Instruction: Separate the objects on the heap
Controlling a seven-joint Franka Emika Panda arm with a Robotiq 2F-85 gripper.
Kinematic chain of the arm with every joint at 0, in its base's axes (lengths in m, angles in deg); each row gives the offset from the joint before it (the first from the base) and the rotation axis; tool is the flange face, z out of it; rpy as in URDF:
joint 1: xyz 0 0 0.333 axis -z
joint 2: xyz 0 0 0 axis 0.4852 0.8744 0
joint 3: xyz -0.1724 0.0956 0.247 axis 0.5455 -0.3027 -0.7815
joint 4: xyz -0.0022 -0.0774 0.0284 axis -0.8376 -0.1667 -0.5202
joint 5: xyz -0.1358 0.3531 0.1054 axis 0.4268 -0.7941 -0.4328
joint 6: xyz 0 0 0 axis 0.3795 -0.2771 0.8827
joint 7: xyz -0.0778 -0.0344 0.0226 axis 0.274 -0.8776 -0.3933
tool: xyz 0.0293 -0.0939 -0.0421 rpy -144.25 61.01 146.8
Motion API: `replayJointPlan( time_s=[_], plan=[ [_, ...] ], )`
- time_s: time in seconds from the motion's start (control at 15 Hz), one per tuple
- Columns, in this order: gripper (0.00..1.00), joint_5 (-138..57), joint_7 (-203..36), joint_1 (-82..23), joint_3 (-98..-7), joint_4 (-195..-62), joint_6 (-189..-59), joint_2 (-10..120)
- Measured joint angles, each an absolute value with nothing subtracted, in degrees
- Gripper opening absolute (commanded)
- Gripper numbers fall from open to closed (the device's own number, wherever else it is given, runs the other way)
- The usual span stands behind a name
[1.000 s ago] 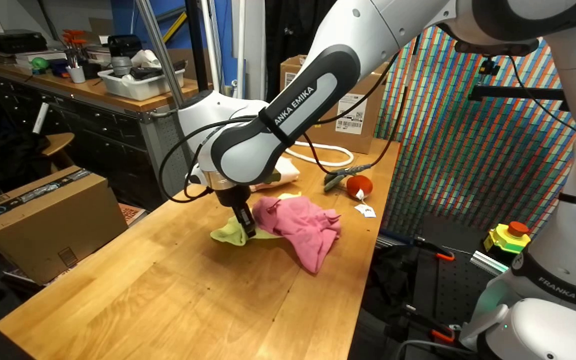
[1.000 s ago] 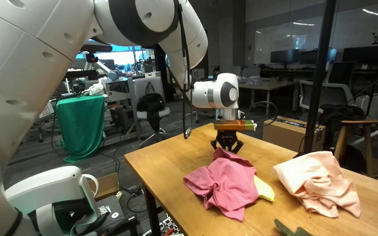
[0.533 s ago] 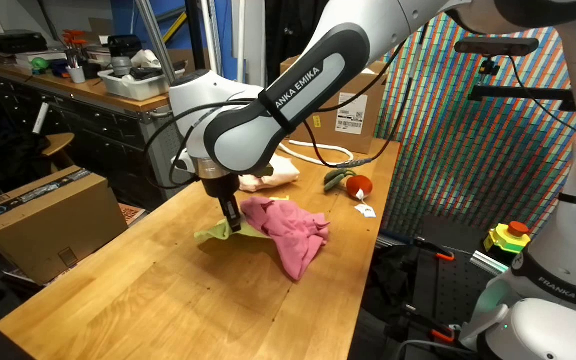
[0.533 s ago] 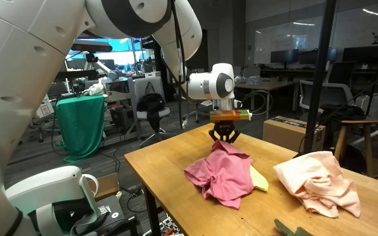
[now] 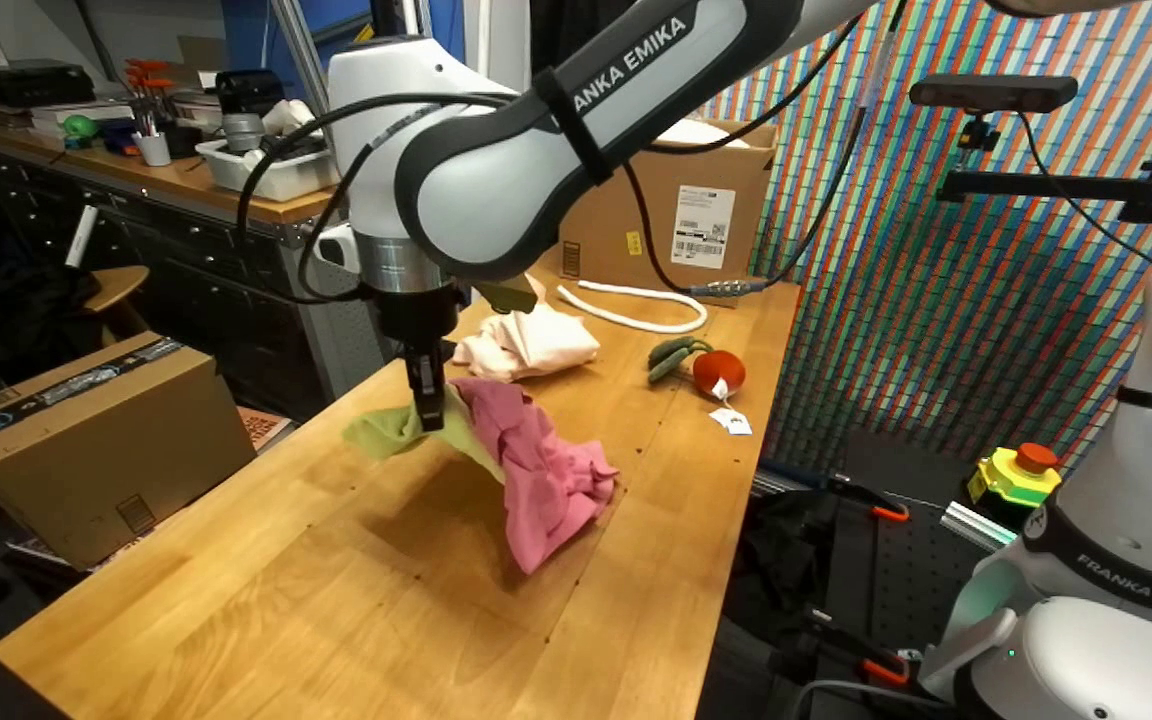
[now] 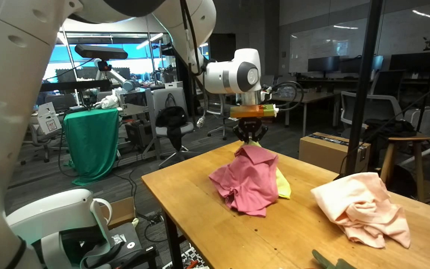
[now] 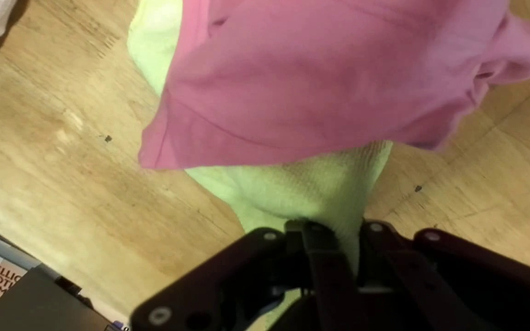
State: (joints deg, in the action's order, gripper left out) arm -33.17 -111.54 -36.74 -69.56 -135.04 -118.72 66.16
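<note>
Wooden surface (image 5: 266, 600), job maybe half done imo: peach cloth (image 6: 364, 211) sits apart from pink cloth (image 6: 245, 183). My jaws pinching yellow-green cloth (image 7: 302, 188), partly under pink cloth; gotta split those two.

A white arm (image 5: 496, 205) bears dark trim (image 6: 136, 6), EMIKA lettering (image 5: 654, 46), black cables (image 5: 436, 98); its black hand (image 7: 344, 229) has silvery screws (image 7: 160, 316).

The white, dark-trimmed jointed robot arm (image 5: 626, 80) leans out and slopes downward. Its black two-fingered gripper (image 5: 430, 418) hangs nearly plumb below, jaws pinched in close.
</note>
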Motion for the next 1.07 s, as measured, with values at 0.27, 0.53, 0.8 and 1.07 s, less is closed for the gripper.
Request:
replayJointPlan(
  time_s=[0.27,0.53,0.8,1.07],
  plan=[
    [0.03,-33.77,-109.54,-36.79,-69.56,-137.04,-120.58,62.51],
    [0.03,-33.76,-106.60,-36.80,-69.26,-139.97,-122.92,58.87],
    [0.03,-32.87,-102.67,-36.87,-68.07,-142.42,-124.25,55.22],
    [0.03,-30.82,-98.31,-37.01,-66.62,-143.14,-124.34,51.82]
  ],
)
